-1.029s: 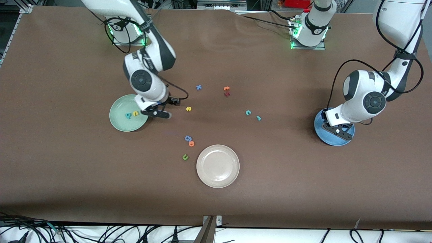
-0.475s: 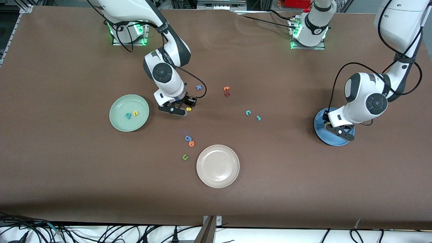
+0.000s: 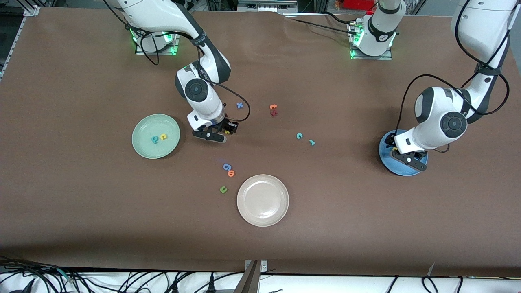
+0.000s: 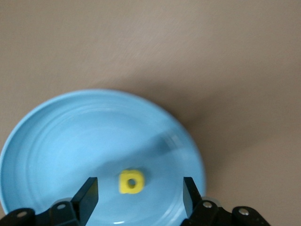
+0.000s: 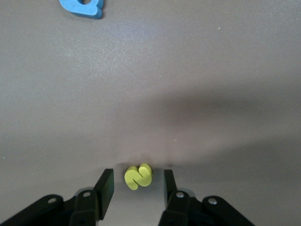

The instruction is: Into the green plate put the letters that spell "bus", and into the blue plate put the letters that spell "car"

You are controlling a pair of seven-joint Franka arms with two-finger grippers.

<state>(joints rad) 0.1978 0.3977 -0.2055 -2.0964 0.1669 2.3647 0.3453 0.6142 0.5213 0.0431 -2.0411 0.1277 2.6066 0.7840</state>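
Two plates of the task sat at opposite ends of the brown worktop [image 3: 81, 203] in the front view: the green plate [image 3: 143, 151] toward the right arm's end, the blue plate [image 3: 391, 166] toward the left arm's end. On the green plate lay the teal "b" [image 3: 154, 139] and the yellow "u" [image 3: 163, 136], side by side. The right gripper [image 3: 220, 133] was low at the worktop beside that plate, straddling the yellow "s" [image 3: 227, 132]. The teal "c" [image 3: 299, 136] and teal "r" [image 3: 311, 142] lay together near the worktop's middle. A beige-white plate [image 3: 262, 200] sat nearer the camera, with the blue "g" [image 3: 226, 166], orange "o" [image 3: 231, 173] and dark green "u" [image 3: 223, 189] beside it. The left gripper [image 3: 407, 156] hung over the blue plate.

In the left wrist view, the left gripper's fingers [image 4: 89, 197] stood wide apart and empty, with the yellow "a" [image 4: 130, 181] lying on the blue plate between them, touching neither.

In the right wrist view, the right gripper's fingers [image 5: 106, 186] were partly open on either side of the yellow "s" on the worktop, narrow gaps showing on both sides.
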